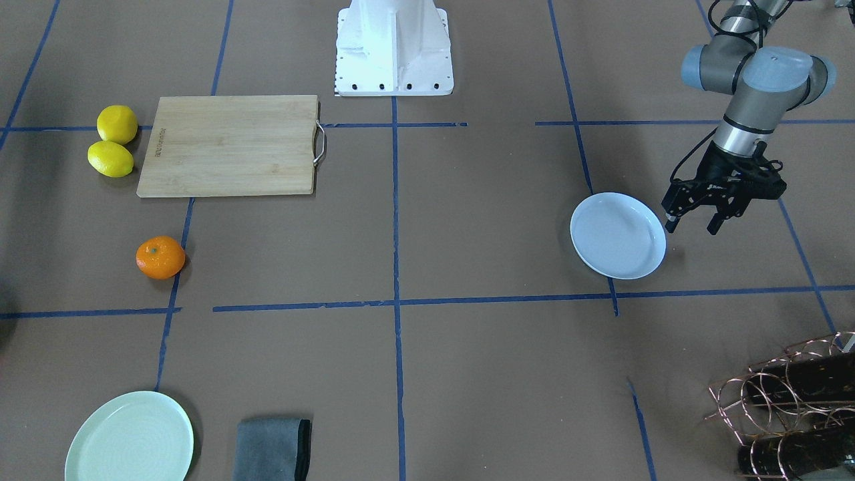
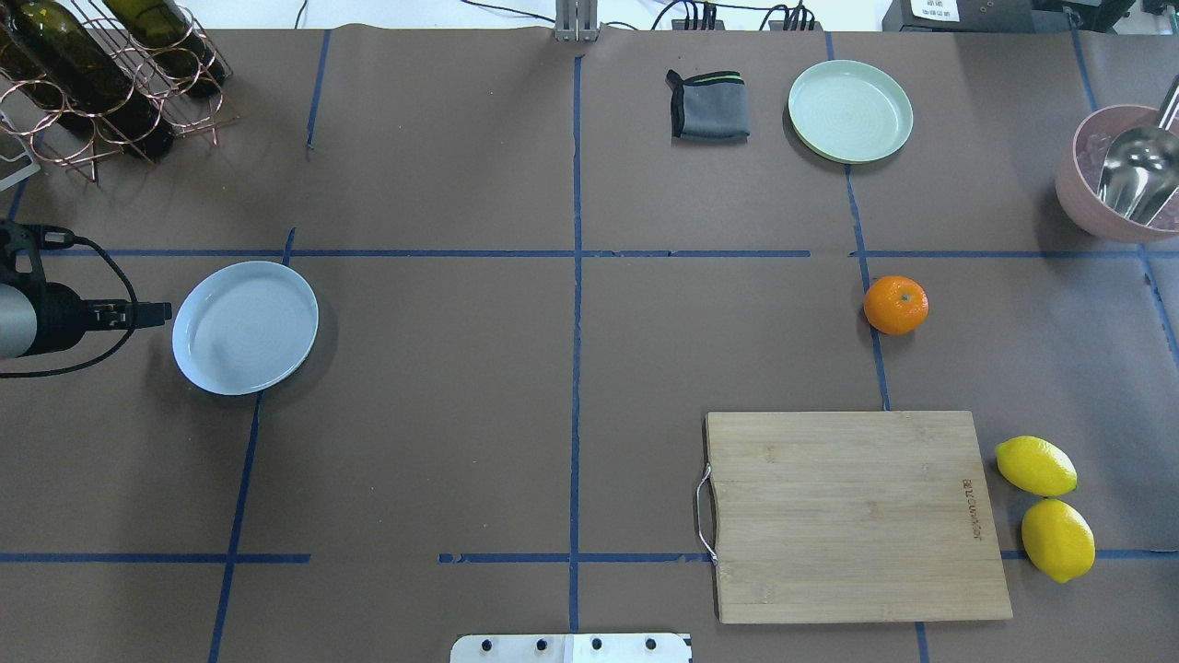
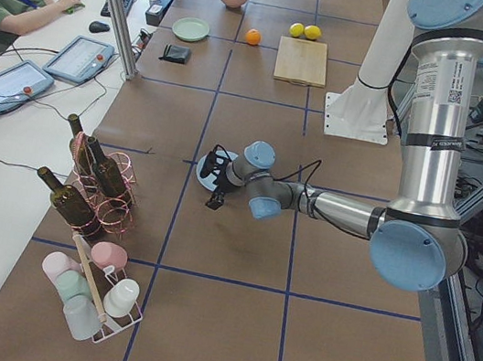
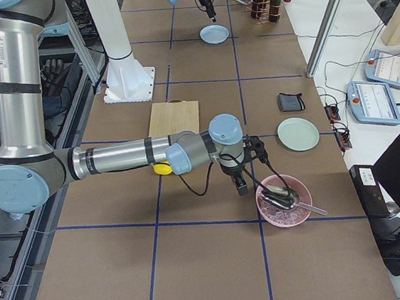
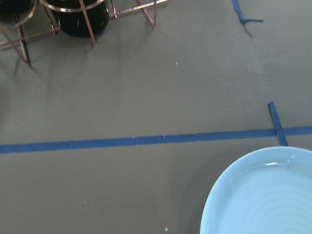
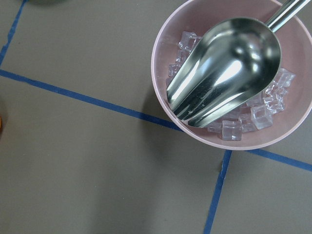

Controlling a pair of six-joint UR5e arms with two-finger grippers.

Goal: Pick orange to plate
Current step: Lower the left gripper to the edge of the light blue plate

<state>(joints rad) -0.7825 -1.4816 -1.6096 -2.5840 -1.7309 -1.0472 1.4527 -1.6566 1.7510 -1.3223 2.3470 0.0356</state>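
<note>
The orange (image 1: 160, 257) lies by itself on the brown table, on my right side, beyond the cutting board; the overhead view shows the orange (image 2: 895, 305) on a blue tape line. The bluish-white plate (image 1: 618, 235) sits bare on my left side, and its rim fills the corner of the left wrist view (image 5: 263, 195). My left gripper (image 1: 691, 228) hovers open and holds nothing just beside the plate's outer edge. My right gripper (image 4: 241, 187) shows only in the right side view, beside a pink bowl, and it is open.
A wooden cutting board (image 2: 857, 516) and two lemons (image 2: 1036, 465) lie near my right. At the far side are a mint-green plate (image 2: 850, 110) and a grey cloth (image 2: 707, 105). A pink bowl (image 6: 234, 73) holds ice and a metal scoop. A wine rack (image 2: 101, 74) stands far left.
</note>
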